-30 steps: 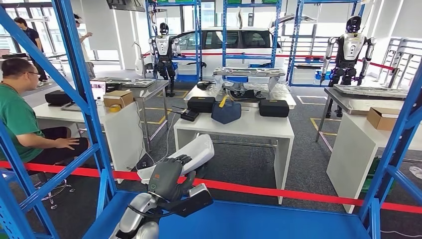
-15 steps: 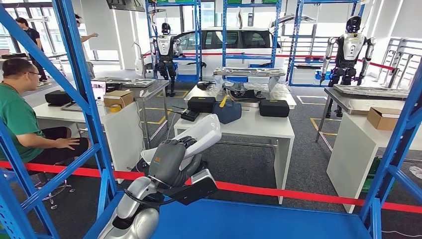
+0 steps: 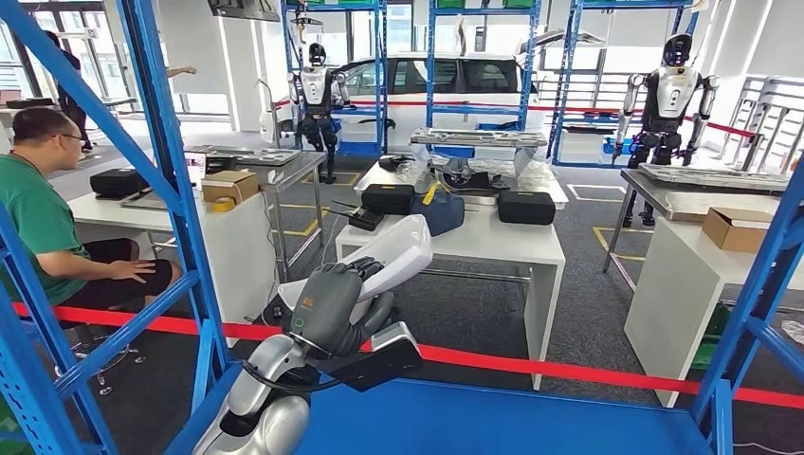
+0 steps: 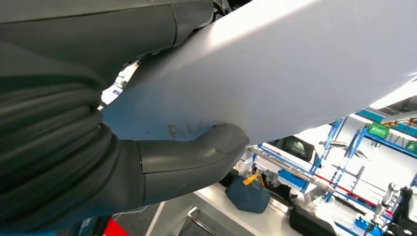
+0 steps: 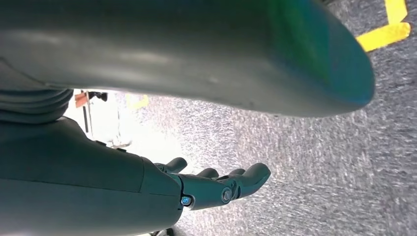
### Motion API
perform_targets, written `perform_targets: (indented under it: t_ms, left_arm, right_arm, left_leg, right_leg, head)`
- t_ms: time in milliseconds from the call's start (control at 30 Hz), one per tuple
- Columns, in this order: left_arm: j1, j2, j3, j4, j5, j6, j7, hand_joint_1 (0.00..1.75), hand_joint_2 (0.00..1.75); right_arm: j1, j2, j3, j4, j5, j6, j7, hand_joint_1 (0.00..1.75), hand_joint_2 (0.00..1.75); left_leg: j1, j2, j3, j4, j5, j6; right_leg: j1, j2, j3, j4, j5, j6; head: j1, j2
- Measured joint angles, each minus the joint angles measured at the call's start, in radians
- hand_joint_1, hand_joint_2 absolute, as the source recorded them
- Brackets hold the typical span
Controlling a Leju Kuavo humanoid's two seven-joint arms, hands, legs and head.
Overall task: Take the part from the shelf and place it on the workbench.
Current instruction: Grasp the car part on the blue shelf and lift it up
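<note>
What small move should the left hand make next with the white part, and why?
Probably lift the part a little more and draw it back out of the rack. The left hand grips it, thumb pressed against it, and it is above the blue shelf, but blue posts stand close beside it.

Blue shelf point(image 3: 531, 422) deck, bare
</note>
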Motion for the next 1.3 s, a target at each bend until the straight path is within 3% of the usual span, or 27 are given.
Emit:
perform_targets:
  t_ms: [67,200,233,300,367,400,433,467,533,567,633,700,733,767,867,900,933,1000,1067,1100,1200,1233,1300]
  left_arm:
    - [-0.003,-0.009,0.0,0.007,0.002,0.003,-0.001,1.75,1.75]
    - [-0.007,-0.019,0.0,0.018,0.006,0.006,-0.002,1.75,1.75]
    - [-0.007,-0.02,0.0,0.021,0.006,0.007,-0.002,1.75,1.75]
    - [-0.008,-0.022,0.0,0.029,0.005,0.008,-0.003,1.75,1.75]
    - [-0.008,-0.027,0.0,0.038,0.002,0.009,-0.004,1.75,1.75]
    - [-0.008,-0.03,-0.001,0.043,0.0,0.009,-0.004,1.75,1.75]
    - [-0.008,-0.034,-0.001,0.047,-0.002,0.009,-0.004,1.75,1.75]
    - [-0.008,-0.039,-0.001,0.05,-0.002,0.009,-0.004,1.75,1.75]
    - [-0.012,-0.051,-0.001,0.052,-0.003,0.007,-0.005,1.75,1.75]
    - [-0.014,-0.058,-0.001,0.053,-0.003,0.006,-0.005,1.75,1.75]
    - [-0.016,-0.068,-0.001,0.056,-0.002,0.004,-0.004,1.75,1.75]
    - [-0.018,-0.074,-0.002,0.062,0.004,0.005,-0.004,1.75,1.75]
    - [-0.019,-0.078,-0.002,0.066,0.008,0.005,-0.004,1.75,1.75]
    - [-0.021,-0.082,-0.003,0.069,0.012,0.006,-0.004,1.75,1.75]
    - [-0.022,-0.087,-0.003,0.08,0.016,0.006,-0.005,1.75,1.75]
    - [-0.022,-0.087,-0.004,0.084,0.017,0.006,-0.004,1.75,1.75]
    - [-0.021,-0.087,-0.005,0.088,0.021,0.006,-0.003,1.75,1.75]
    - [-0.022,-0.088,-0.007,0.092,0.031,0.007,0.003,1.75,1.75]
    - [-0.026,-0.089,-0.008,0.093,0.035,0.011,0.012,1.75,1.75]
    - [-0.028,-0.09,-0.009,0.094,0.034,0.013,0.015,1.75,1.75]
    - [-0.03,-0.086,-0.009,0.097,0.026,0.016,0.019,1.75,1.75]
    - [-0.031,-0.083,-0.009,0.098,0.024,0.017,0.02,1.75,1.75]
    - [-0.031,-0.077,-0.009,0.1,0.021,0.018,0.021,1.75,1.75]
  right_arm:
    - [-0.002,-0.001,-0.001,0.0,0.0,-0.002,0.0,0.0,0.0]
    - [-0.002,0.0,-0.001,0.0,0.002,-0.004,0.0,0.0,0.0]
    - [-0.002,0.0,-0.002,0.0,0.002,-0.004,0.0,0.0,0.0]
    - [-0.002,0.0,-0.004,0.0,0.0,-0.005,0.0,0.0,0.0]
    - [-0.001,0.0,-0.009,0.0,-0.006,-0.005,0.0,0.0,0.0]
    - [-0.001,0.0,-0.011,0.0,-0.008,-0.005,0.0,0.0,0.0]
    - [-0.001,0.0,-0.013,0.0,-0.011,-0.005,0.0,0.0,0.0]
    - [-0.001,0.0,-0.015,0.0,-0.014,-0.005,0.0,0.0,0.0]
    - [-0.001,0.002,-0.017,0.0,-0.017,-0.005,0.0,0.0,0.0]
    - [-0.001,0.004,-0.018,0.0,-0.018,-0.005,0.0,0.0,0.0]
    - [-0.001,0.008,-0.019,0.0,-0.019,-0.006,0.0,0.0,0.0]
    - [-0.001,0.011,-0.02,0.0,-0.019,-0.006,0.0,0.0,0.0]
    - [0.0,0.013,-0.021,0.001,-0.019,-0.006,0.0,0.0,0.0]
    - [0.0,0.014,-0.022,0.001,-0.019,-0.006,0.0,0.0,0.0]
    - [0.001,0.013,-0.024,0.0,-0.018,-0.006,0.0,0.0,0.0]
    - [0.001,0.012,-0.024,0.0,-0.019,-0.006,0.0,0.0,0.0]
    - [0.002,0.012,-0.025,0.0,-0.019,-0.006,0.0,0.0,0.0]
    - [0.002,0.012,-0.026,0.0,-0.019,-0.006,0.0,0.0,0.0]
    - [0.0,0.012,-0.027,0.0,-0.015,-0.006,0.0,0.0,0.0]
    - [0.0,0.012,-0.027,0.0,-0.011,-0.005,0.0,0.0,0.0]
    - [0.0,0.013,-0.027,0.0,-0.002,-0.002,0.0,0.0,0.0]
    - [0.0,0.013,-0.027,0.0,-0.001,0.0,0.0,0.0,0.0]
    - [0.001,0.013,-0.027,0.0,0.003,0.002,0.0,0.0,0.0]
  left_leg:
    - [-0.002,-0.001,-0.005,0.011,-0.003,-0.011]
    - [-0.005,-0.001,-0.018,0.025,-0.005,-0.033]
    - [-0.003,-0.001,-0.027,0.044,-0.022,-0.04]
    - [0.003,0.0,-0.067,0.142,-0.092,-0.054]
    - [0.009,0.0,-0.108,0.264,-0.156,-0.063]
    - [0.01,0.001,-0.113,0.294,-0.166,-0.064]
    - [0.011,0.0,-0.097,0.283,-0.156,-0.062]
    - [0.01,0.0,-0.062,0.236,-0.133,-0.057]
    - [0.005,0.001,0.032,0.09,-0.091,-0.04]
    - [0.001,0.002,0.064,0.038,-0.079,-0.034]
    - [-0.006,0.004,0.083,0.003,-0.073,-0.028]
    - [-0.004,0.006,0.082,-0.015,-0.058,-0.02]
    - [-0.001,0.008,0.08,-0.024,-0.048,-0.013]
    - [0.002,0.01,0.076,-0.033,-0.037,-0.008]
    - [0.004,0.013,0.052,-0.033,-0.017,-0.002]
    - [0.004,0.013,0.042,-0.03,-0.013,-0.004]
    - [0.005,0.014,0.032,-0.024,-0.009,-0.006]
    - [0.01,0.015,0.01,-0.005,-0.005,-0.013]
    - [0.01,0.014,-0.011,0.016,-0.003,-0.023]
    - [0.009,0.012,-0.018,0.025,-0.002,-0.029]
    - [0.007,0.008,-0.03,0.034,0.003,-0.045]
    - [0.009,0.007,-0.038,0.047,-0.011,-0.052]
    - [0.013,0.006,-0.07,0.127,-0.079,-0.065]
  right_leg:
    - [0.004,0.001,0.043,-0.087,0.032,-0.008]
    - [0.003,0.005,0.037,-0.098,0.039,-0.033]
    - [0.001,0.005,0.033,-0.099,0.044,-0.04]
    - [0.0,0.003,0.023,-0.1,0.053,-0.05]
    - [0.001,0.003,0.011,-0.1,0.061,-0.053]
    - [0.002,0.002,0.005,-0.099,0.065,-0.053]
    - [0.003,0.002,0.0,-0.099,0.07,-0.053]
    - [0.005,0.002,-0.004,-0.099,0.074,-0.052]
    - [0.007,0.003,-0.01,-0.1,0.082,-0.048]
    - [0.006,0.002,-0.011,-0.102,0.087,-0.043]
    - [0.003,0.002,-0.012,-0.107,0.098,-0.03]
    - [0.002,0.001,-0.014,-0.109,0.1,-0.018]
    - [0.003,0.001,-0.02,-0.097,0.086,-0.015]
    - [0.004,0.002,-0.034,-0.063,0.058,-0.013]
    - [0.004,0.002,-0.099,0.117,-0.052,-0.004]
    - [0.003,0.002,-0.106,0.151,-0.063,0.0]
    - [0.001,0.002,-0.094,0.149,-0.056,0.003]
    - [-0.005,0.0,-0.016,0.036,-0.013,0.011]
    - [-0.004,0.004,0.047,-0.062,0.015,0.007]
    - [-0.003,0.007,0.055,-0.08,0.015,0.0]
    - [-0.004,0.009,0.04,-0.08,0.019,-0.027]
    - [-0.005,0.008,0.034,-0.081,0.025,-0.036]
    - [-0.006,0.005,0.018,-0.083,0.041,-0.049]
  head:
    - [0.0,0.0]
    - [0.0,0.0]
    - [-0.001,0.0]
    - [-0.002,0.0]
    - [-0.002,0.0]
    - [-0.002,0.0]
    - [-0.002,0.0]
    - [-0.002,0.0]
    - [-0.001,0.0]
    - [-0.002,0.0]
    - [-0.002,0.0]
    - [-0.002,0.0]
    - [-0.002,0.0]
    - [-0.001,0.0]
    - [-0.001,0.0]
    - [-0.001,0.0]
    - [-0.001,0.0]
    - [-0.001,0.0]
    - [0.0,0.0]
    - [0.0,0.0]
    - [0.0,0.0]
    - [-0.001,0.0]
    - [-0.002,0.0]
